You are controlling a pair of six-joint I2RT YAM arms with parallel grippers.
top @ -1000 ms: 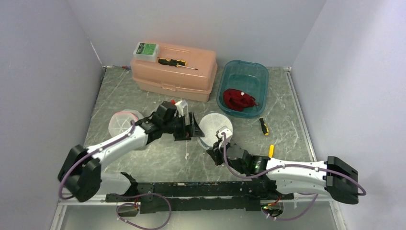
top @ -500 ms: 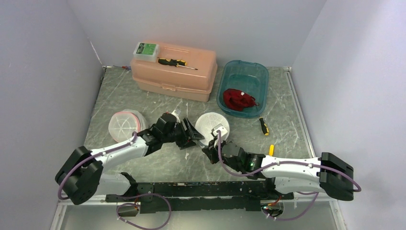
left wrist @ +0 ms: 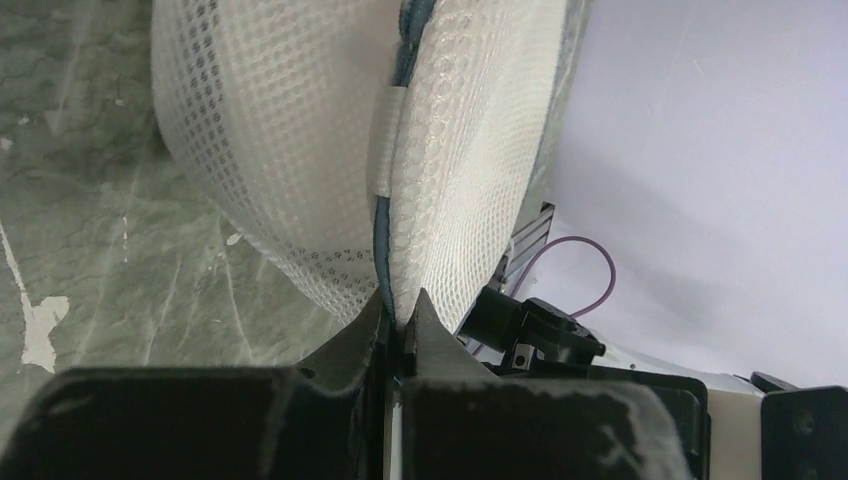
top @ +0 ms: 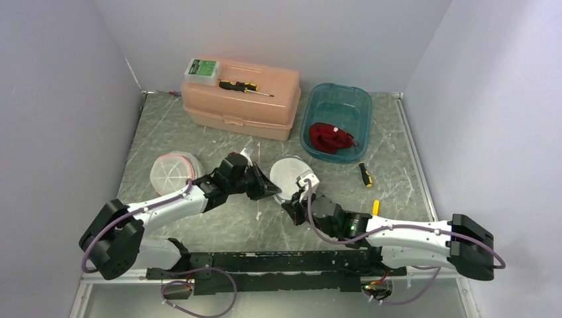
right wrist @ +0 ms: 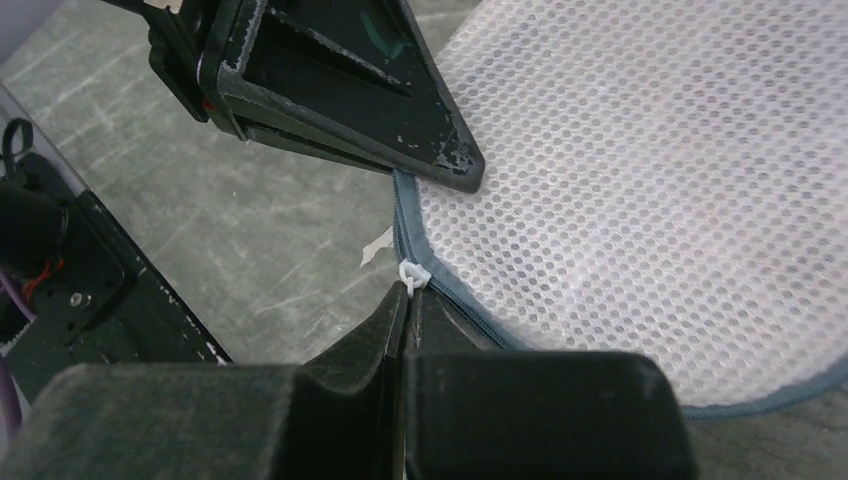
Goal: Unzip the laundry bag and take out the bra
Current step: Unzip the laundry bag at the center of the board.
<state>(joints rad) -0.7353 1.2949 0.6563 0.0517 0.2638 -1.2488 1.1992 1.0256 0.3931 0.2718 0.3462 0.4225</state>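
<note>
- The white mesh laundry bag (top: 289,172) lies mid-table, its round top facing up, between the two claws.
- The left gripper (left wrist: 401,312) has its jaws pressed together, pinching the bag's rim at the blue-grey seam (left wrist: 381,232).
- The right gripper (right wrist: 405,297) is closed, its tips nipping the small white zipper pull (right wrist: 411,274) on the bag's near-left edge.
- Both claws meet there, just beside each other.
- A red cloth (top: 330,138) lies in the teal tub (top: 344,109), far right of the bag.

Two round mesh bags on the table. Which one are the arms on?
The middle bag, right of the other: left end effector and right end effector both pinch its zipper edge. The left bag, pink inside, sits untouched.
</note>
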